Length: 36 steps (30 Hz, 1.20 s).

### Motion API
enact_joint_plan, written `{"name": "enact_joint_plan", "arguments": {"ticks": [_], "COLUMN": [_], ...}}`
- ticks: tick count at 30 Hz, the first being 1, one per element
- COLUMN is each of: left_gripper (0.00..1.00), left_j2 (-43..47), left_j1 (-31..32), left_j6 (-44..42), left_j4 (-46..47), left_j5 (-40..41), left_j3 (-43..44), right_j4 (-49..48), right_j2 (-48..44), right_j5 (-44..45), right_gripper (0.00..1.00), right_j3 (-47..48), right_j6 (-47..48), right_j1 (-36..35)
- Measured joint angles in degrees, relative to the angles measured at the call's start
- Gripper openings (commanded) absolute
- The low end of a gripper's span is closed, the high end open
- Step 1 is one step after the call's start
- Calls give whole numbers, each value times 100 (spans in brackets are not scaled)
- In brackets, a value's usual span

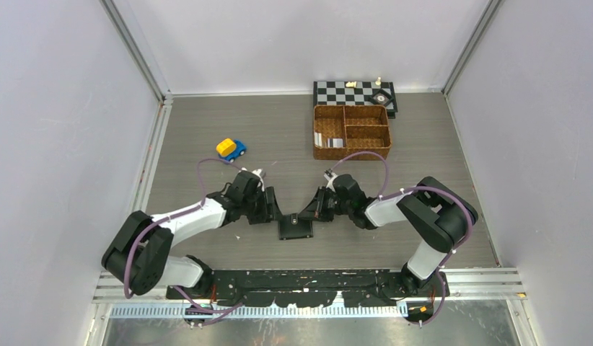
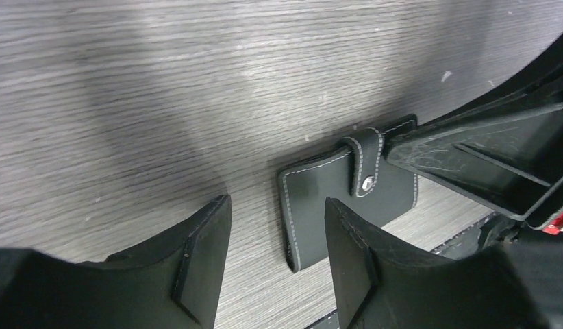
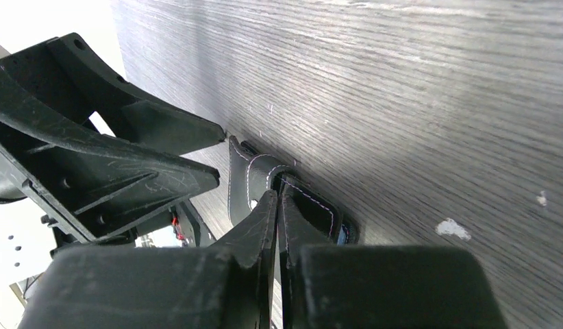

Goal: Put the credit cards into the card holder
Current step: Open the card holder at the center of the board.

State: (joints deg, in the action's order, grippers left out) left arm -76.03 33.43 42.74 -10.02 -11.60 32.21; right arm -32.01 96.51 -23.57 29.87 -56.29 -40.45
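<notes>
The card holder [image 1: 295, 228] is a closed black leather wallet lying flat on the table between my two grippers. In the left wrist view the card holder [image 2: 320, 205] shows its snap tab [image 2: 364, 164] fastened. My left gripper [image 1: 272, 210] is open and empty, its jaws [image 2: 275, 202] low over the wallet's left edge. My right gripper [image 1: 314, 210] is shut, its tips [image 3: 277, 195] pressed against the wallet [image 3: 243, 179] beside the tab; nothing shows between its fingers. The credit cards [image 1: 328, 139] lie in the left compartment of the wicker basket.
A brown wicker divided basket [image 1: 351, 109] stands at the back right, with a chessboard [image 1: 351, 92] and a few pieces behind it. A yellow and blue toy car [image 1: 231, 149] sits at the back left. Walls enclose the table on three sides.
</notes>
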Motion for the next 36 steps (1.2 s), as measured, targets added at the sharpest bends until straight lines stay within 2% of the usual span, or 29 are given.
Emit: {"name": "enact_joint_plan", "arguments": {"ticks": [7,9,13,16,36], "left_gripper": [56,53,40,36,23], "left_j2": [-323,-378,-553,-634,-850], "left_j1": [118,138,212,262,313], "left_j6": [79,83,39,7,-129], "left_j4": [422,483,442,284,44], "left_j5": [-192,-205,-125,22,212], "left_j3": [103,127,260,363,529], "right_j4": [-369,-522,-826,-981,-1281], "right_j2": [164,240,365,409,546], "right_j5": [59,57,59,61,85], "right_gripper": [15,16,18,18,21], "right_j3": [-55,-61,-107,-149,-162], "right_j6": [-291,-382,-544,-621,-776], "right_j1": [0,0,0,0,-44]}}
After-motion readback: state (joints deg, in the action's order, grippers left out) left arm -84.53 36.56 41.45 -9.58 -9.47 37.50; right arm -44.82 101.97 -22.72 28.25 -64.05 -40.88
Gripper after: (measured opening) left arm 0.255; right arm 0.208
